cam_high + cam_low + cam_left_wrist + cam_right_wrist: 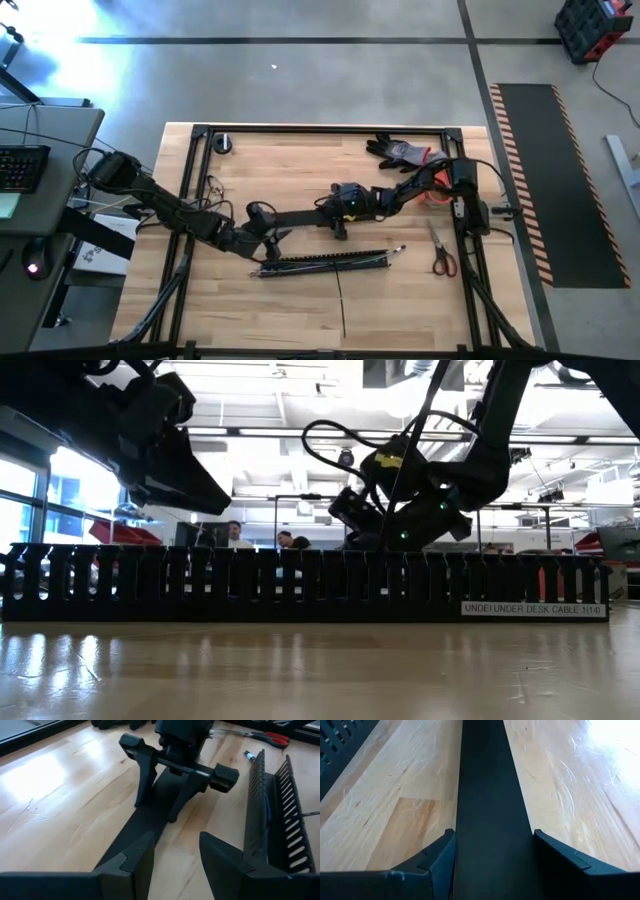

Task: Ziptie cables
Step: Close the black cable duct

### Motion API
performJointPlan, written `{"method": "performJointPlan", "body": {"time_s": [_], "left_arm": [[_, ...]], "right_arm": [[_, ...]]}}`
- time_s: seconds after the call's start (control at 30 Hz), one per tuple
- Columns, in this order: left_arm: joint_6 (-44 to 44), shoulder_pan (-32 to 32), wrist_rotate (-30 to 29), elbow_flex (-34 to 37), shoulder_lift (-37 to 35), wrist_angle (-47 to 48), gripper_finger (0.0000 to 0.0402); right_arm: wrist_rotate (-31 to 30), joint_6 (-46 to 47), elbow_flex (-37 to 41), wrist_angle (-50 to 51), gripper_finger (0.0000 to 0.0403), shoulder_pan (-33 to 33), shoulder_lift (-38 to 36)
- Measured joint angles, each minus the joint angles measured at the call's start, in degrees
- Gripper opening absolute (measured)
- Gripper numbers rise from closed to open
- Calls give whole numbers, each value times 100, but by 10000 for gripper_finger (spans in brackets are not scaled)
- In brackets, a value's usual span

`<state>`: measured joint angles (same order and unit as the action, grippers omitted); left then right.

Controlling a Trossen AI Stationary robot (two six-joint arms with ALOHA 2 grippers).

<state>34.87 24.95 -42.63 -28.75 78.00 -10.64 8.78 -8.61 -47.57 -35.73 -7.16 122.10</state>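
Note:
A flat black cover strip (300, 216) lies on the wooden table between my two grippers. My right gripper (492, 840), also seen in the high view (339, 226), is shut on it at its right end. My left gripper (175, 845) stands open at the strip's left end; the strip runs in under one finger (137, 857), and I cannot tell whether they touch. The black slotted channel (325, 262) lies nearer the front edge with the cables (267, 810) inside, their tips (398, 250) sticking out at its right end. The ziptie (341, 305) sticks up out of the channel toward the front edge. My right gripper has the cover strip's two long edges (461, 837) between its two fingers, which stand across its width. It comes slanting down from the table's right, pointing along the strip. The strip lies flat on the table.
Red-handled scissors (441, 256) lie right of the channel. A glove (402, 152) and a tape roll (222, 143) sit at the far edge. A black frame (190, 190) borders the table. In the low view the channel (300, 585) stands across the front.

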Motion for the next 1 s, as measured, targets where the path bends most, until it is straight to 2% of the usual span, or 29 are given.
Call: {"method": "performJointPlan", "body": {"time_s": [0.2,0.37,0.53,0.77,0.9,1.0], "left_arm": [[-208,160,169,-267,-199,29,138],[-402,426,247,-530,-607,309,138],[-196,686,209,-576,-1188,658,138],[-120,1293,-494,-579,-2030,1026,138],[-306,1628,-890,-579,-2555,1134,138],[-549,1766,-948,-581,-2910,1166,133]], "right_arm": [[-333,327,33,-57,209,120,-172],[-431,375,96,282,209,166,-695],[-542,284,82,688,209,241,-1430],[-629,159,66,1406,209,560,-2505],[-951,377,61,1818,209,906,-2963],[-1008,671,-65,2133,209,1194,-3189]]}}
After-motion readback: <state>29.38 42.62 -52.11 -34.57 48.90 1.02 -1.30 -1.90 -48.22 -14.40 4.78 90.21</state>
